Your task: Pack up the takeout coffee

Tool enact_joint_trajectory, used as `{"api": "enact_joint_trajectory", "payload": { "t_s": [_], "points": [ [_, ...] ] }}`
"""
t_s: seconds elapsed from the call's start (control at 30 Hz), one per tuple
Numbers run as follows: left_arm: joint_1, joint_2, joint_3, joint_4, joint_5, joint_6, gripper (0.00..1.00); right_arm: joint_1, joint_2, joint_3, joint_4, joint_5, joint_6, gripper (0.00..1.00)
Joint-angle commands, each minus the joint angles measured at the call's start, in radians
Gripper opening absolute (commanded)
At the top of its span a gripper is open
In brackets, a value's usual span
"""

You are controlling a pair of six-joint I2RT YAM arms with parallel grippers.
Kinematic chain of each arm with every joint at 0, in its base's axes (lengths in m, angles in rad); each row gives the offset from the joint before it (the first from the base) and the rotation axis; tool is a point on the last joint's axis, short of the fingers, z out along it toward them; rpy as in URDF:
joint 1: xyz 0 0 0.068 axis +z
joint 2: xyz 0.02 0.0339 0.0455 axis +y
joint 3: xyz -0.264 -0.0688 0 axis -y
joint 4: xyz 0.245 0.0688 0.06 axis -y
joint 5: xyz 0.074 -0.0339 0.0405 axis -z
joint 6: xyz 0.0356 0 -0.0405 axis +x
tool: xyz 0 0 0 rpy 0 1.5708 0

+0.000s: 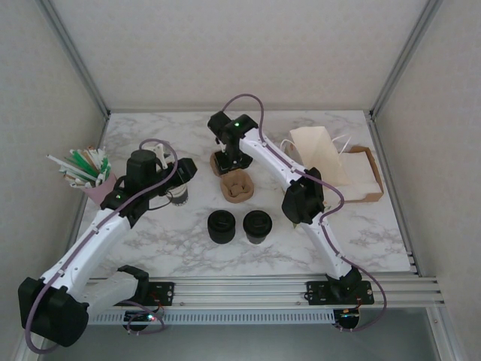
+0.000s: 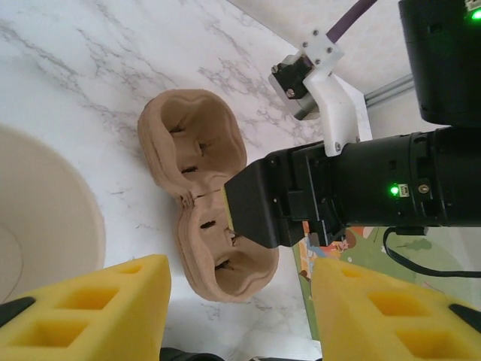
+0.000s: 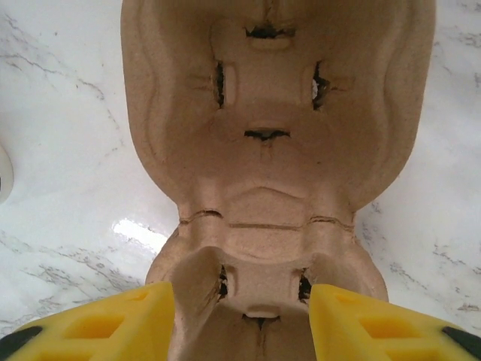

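Takeout coffee stands beside — not within — left gripper.

The moulded-pulp carrier is matt tan paper fibre, rough and faintly grainy, with ragged edges at its slots. Under it the table is smooth and marble-patterned, white with grey veins, with a glossy glint just left of the carrier. At the carrier's near end, the pads of the right gripper are smooth and yellow, with large rectangular openings. Right of the carrier, a cream paper bag and a brown cardboard tray both look matt.
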Motion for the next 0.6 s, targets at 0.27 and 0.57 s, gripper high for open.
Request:
{"api": "enact_joint_trajectory", "payload": {
  "t_s": [0.27, 0.57],
  "points": [
    [0.023, 0.063, 0.071, 0.037, 0.041, 0.038, 0.50, -0.006, 0.072, 0.041, 0.014, -0.026, -0.031, 0.51],
    [0.025, 0.068, 0.071, 0.042, 0.042, 0.039, 0.46, -0.006, 0.089, 0.048, 0.023, -0.022, -0.038, 0.49]
  ]
}}
